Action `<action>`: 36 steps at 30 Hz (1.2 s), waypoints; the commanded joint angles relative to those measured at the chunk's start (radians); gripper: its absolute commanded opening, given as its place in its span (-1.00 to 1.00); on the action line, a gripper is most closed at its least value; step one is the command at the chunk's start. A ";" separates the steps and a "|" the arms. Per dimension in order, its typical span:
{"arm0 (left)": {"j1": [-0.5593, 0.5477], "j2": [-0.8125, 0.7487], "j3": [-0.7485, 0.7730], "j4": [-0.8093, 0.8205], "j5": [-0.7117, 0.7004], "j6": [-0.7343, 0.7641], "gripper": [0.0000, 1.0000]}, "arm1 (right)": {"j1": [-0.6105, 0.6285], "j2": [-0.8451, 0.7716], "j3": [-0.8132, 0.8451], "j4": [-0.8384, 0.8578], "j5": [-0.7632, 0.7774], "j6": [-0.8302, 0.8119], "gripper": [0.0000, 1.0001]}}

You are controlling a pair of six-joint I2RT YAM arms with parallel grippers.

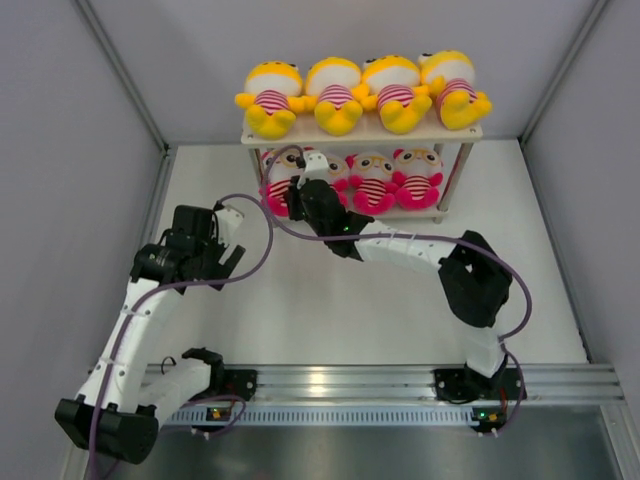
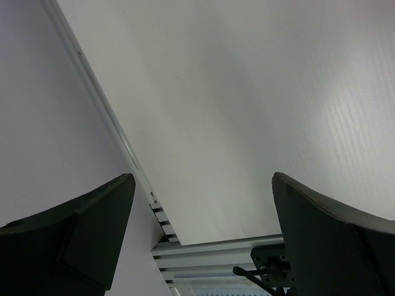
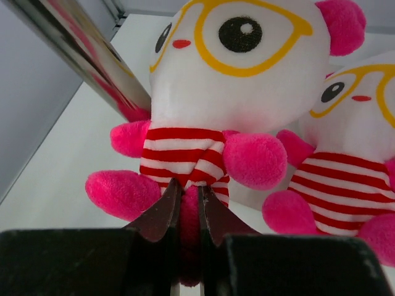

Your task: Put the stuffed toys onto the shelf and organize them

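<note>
Several yellow dolls sit in a row on the top board of the shelf. Pink-limbed dolls sit on the lower board. My right gripper is shut on the pink leg of the leftmost pink doll, which wears yellow glasses and a striped shirt, at the shelf's left end beside a metal leg. In the top view the right gripper partly hides that doll. My left gripper is open and empty over bare table; it also shows in the top view.
Grey enclosure walls flank the white table. An aluminium rail runs along the near edge. A second pink doll sits close to the right of the held one.
</note>
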 commanded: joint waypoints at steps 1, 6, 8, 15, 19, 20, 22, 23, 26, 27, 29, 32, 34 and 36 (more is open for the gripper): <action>0.005 0.004 0.016 0.044 0.015 -0.025 0.98 | -0.011 0.058 0.108 0.012 0.050 -0.023 -1.00; 0.005 0.016 0.013 0.044 0.020 -0.026 0.97 | -0.043 0.126 0.182 -0.018 0.022 0.002 -1.00; 0.005 0.024 0.012 0.044 0.025 -0.025 0.98 | -0.055 0.153 0.193 -0.020 0.021 0.017 -1.00; 0.005 0.040 0.013 0.042 0.031 -0.026 0.98 | -0.092 0.213 0.185 -0.032 0.019 0.104 -1.00; 0.005 0.048 0.013 0.042 0.035 -0.025 0.98 | -0.098 0.204 0.150 -0.012 0.060 0.152 -1.00; 0.005 0.051 0.015 0.042 0.038 -0.025 0.98 | -0.103 0.205 0.153 -0.012 0.067 0.169 -1.00; 0.005 0.053 0.015 0.042 0.039 -0.025 0.97 | -0.106 0.204 0.156 -0.012 0.070 0.186 -1.00; 0.005 0.051 0.015 0.042 0.039 -0.025 0.97 | -0.111 0.204 0.159 -0.009 0.068 0.204 -1.00; 0.005 0.053 0.016 0.042 0.037 -0.025 0.97 | -0.115 0.210 0.171 -0.010 0.062 0.253 -1.00; 0.005 0.051 0.015 0.042 0.037 -0.025 0.98 | -0.115 0.213 0.173 -0.009 0.064 0.267 -1.00; 0.005 0.051 0.013 0.041 0.039 -0.025 0.98 | -0.115 0.218 0.174 -0.004 0.068 0.307 -1.00; 0.005 0.048 0.012 0.042 0.039 -0.025 0.98 | -0.115 0.233 0.176 0.009 0.077 0.327 -0.98; 0.005 0.047 0.012 0.042 0.039 -0.023 0.98 | -0.117 0.239 0.176 0.009 0.077 0.329 -0.76; 0.005 0.045 0.012 0.042 0.040 -0.025 0.98 | -0.115 0.235 0.173 0.011 0.062 0.321 -0.32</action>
